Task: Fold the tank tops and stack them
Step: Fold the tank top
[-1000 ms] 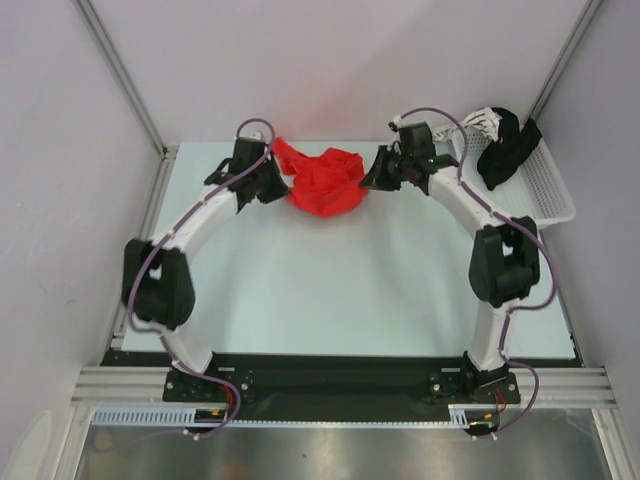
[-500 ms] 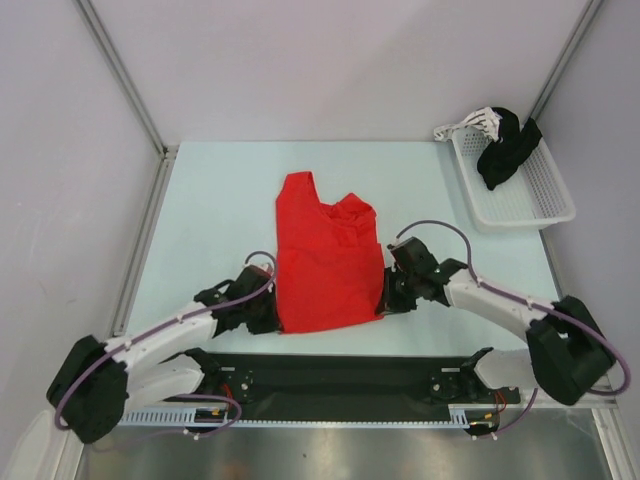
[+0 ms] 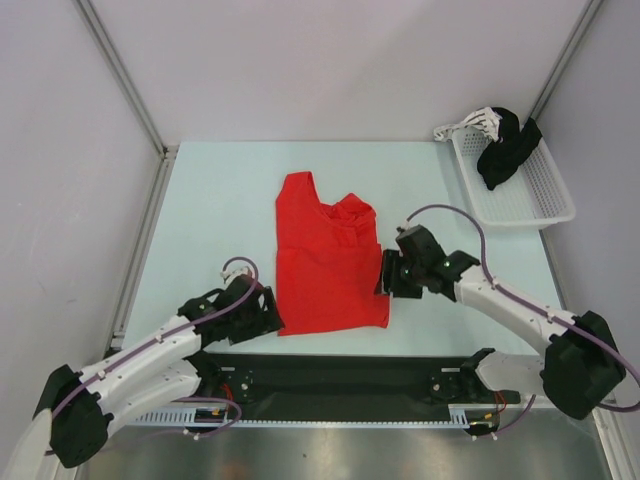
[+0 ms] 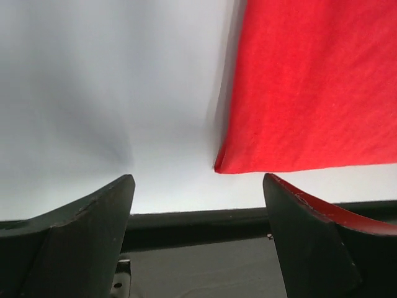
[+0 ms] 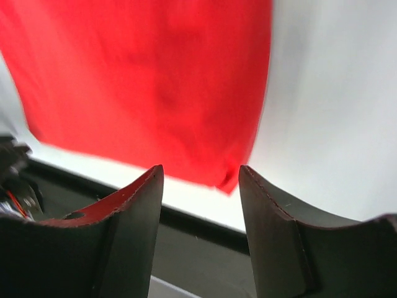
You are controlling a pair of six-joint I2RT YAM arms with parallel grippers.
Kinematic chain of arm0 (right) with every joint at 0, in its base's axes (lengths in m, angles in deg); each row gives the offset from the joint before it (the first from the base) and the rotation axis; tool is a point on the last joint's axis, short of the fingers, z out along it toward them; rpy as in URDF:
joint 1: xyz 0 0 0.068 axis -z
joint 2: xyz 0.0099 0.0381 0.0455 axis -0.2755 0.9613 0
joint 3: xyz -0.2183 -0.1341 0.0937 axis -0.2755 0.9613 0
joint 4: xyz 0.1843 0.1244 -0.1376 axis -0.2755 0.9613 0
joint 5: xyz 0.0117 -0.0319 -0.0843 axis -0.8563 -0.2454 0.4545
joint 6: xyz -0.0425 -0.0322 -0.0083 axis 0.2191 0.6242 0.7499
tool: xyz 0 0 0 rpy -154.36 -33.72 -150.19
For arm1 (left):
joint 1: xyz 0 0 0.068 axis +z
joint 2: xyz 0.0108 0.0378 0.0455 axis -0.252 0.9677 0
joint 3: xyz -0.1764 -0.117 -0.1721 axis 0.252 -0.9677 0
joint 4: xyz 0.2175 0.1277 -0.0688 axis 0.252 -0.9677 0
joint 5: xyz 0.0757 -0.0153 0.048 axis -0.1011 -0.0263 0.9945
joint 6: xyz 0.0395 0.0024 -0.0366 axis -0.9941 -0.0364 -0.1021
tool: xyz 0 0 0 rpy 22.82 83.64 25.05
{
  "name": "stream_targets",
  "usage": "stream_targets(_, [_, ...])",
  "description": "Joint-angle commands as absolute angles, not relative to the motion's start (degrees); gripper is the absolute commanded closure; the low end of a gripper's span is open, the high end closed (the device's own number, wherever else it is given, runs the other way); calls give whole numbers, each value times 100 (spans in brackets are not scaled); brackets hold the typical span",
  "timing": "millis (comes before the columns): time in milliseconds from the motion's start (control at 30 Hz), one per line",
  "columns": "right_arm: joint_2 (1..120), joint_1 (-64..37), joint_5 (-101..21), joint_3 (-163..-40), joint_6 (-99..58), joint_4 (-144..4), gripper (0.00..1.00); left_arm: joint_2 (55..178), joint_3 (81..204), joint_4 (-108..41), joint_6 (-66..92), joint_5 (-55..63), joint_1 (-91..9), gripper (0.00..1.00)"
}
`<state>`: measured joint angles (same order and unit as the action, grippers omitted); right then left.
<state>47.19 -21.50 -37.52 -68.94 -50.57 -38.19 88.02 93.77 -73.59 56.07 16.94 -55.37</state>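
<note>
A bright red tank top [image 3: 325,255] lies spread flat on the pale table, hem toward the near edge and straps pointing away. My left gripper [image 3: 268,314] sits just off the hem's left corner. In the left wrist view the left gripper [image 4: 198,181] is open and holds nothing, with the red tank top [image 4: 310,81] up and to the right. My right gripper [image 3: 386,278] hovers at the hem's right corner. Its own view shows the right gripper [image 5: 201,172] open, the red tank top [image 5: 142,81] lying free beyond the fingers.
A white mesh basket [image 3: 560,214] stands at the back right and holds a black garment [image 3: 505,147]. A pale cloth [image 3: 478,122] hangs over the basket's far corner. The black base rail [image 3: 340,375] runs along the near table edge, with grey walls all round.
Both grippers dragged the bunched red top from the back of the table toward the near edge and laid it flat. Both then opened and let go of the hem corners.
</note>
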Motion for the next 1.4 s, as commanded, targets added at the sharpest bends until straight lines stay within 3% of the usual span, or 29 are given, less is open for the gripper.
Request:
stream_targets(0, [5204,-1759,-3494,-7742,-4573,-4120,43,8850,10137,-7752,5665,2576,-5573,10])
stream_targets(333, [7525,-976,-3600,-9939,-3976,-4886,44,10517,11914,-6953,4416,2334,-6020,13])
stream_targets(567, [9694,-958,-3066,-12207,-3123,-4280,46,11626,12389,-6066,4609,2008,-6705,14])
stream_targets(767, [10453,-1028,-2687,-13033,-2473,-4096,56,12268,12486,-5643,4732,1867,-6952,15])
stream_targets(933, [10830,-1055,-2431,-13315,-2323,-3849,50,12681,12478,-5336,4767,1656,-7040,16])
stream_targets(1133, [11305,-1116,-2290,-13781,-2200,-3507,50,13244,12530,-5221,4846,1560,-7242,17])
stream_targets(1167, [11410,-1134,-2273,-13843,-2182,-3489,51,13297,12530,-5256,4899,1542,-7243,17])
stream_targets(1300, [11587,-1117,-2054,-14045,-2226,-3567,88,13438,12434,-5291,4943,1498,-7304,17])
stream_targets(1367, [11666,-1038,-1834,-14282,-2374,-3646,88,13482,12372,-5238,4969,1419,-7304,17])
